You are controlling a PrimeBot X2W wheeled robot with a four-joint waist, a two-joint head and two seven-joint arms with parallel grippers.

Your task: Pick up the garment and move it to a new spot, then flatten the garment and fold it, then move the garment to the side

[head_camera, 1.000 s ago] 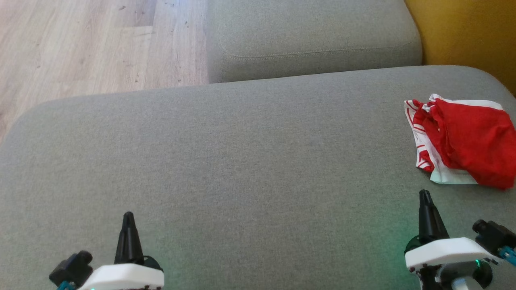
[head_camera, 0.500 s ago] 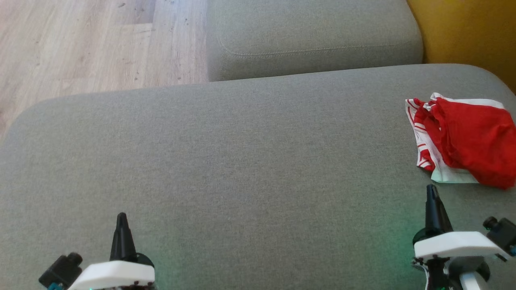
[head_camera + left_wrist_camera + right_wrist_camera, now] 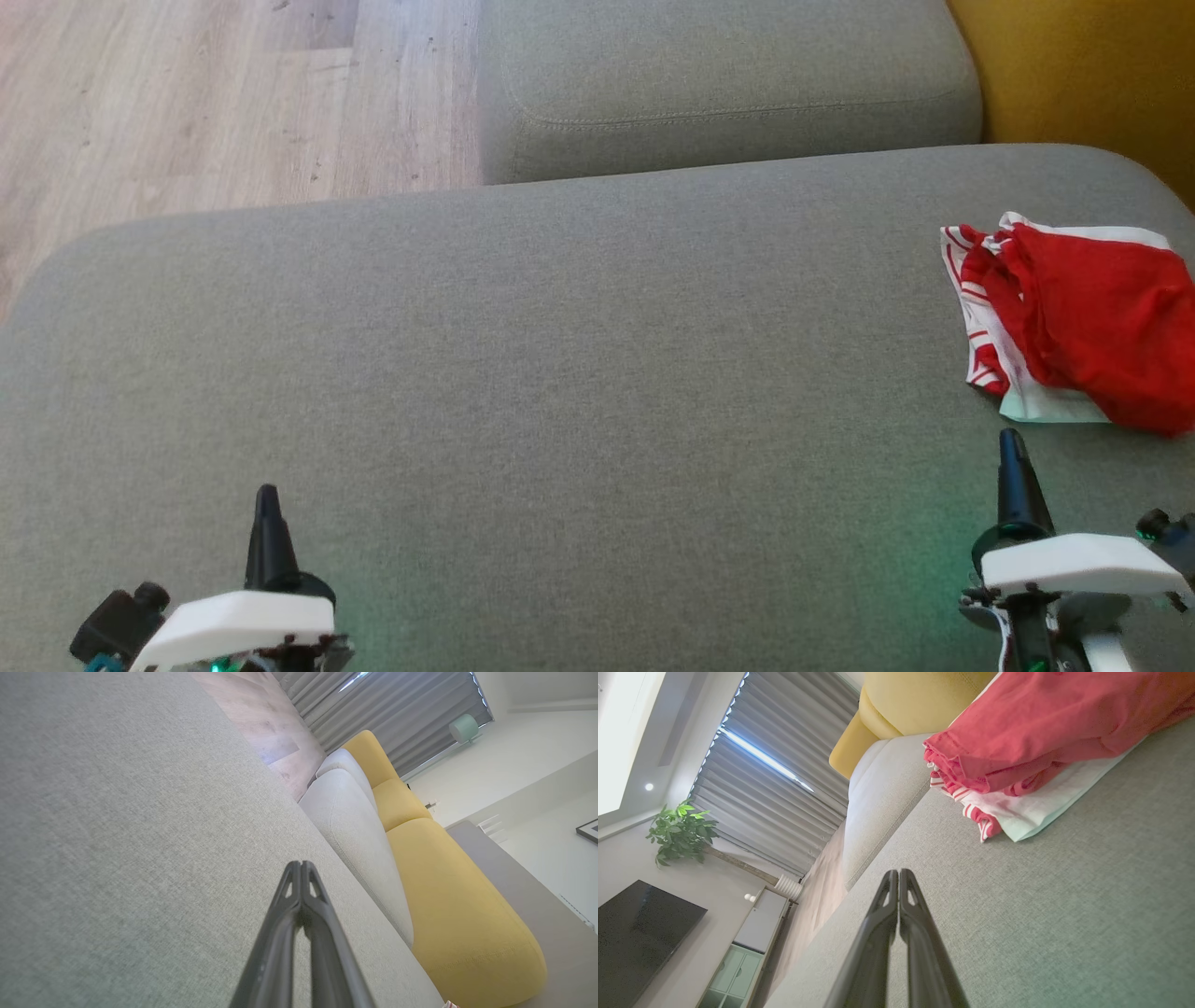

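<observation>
Large grey seat cushion [image 3: 560,373] spans the head view. A smaller grey cushion [image 3: 728,84] sits against its far edge, with wooden floor [image 3: 187,103] at the far left. The garment [image 3: 1083,336], red over white with red stripes, lies loosely bunched at the large cushion's right edge. Right claw [image 3: 1010,443]: closed, empty, tip near the garment's near hem, not touching it. Left claw [image 3: 267,495]: closed, empty, well apart at the lower left over bare cushion.

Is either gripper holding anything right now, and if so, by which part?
Nothing is held. The left gripper and right gripper are both shut on nothing; the red and white garment lies on the grey cushion, apart from the right gripper.
</observation>
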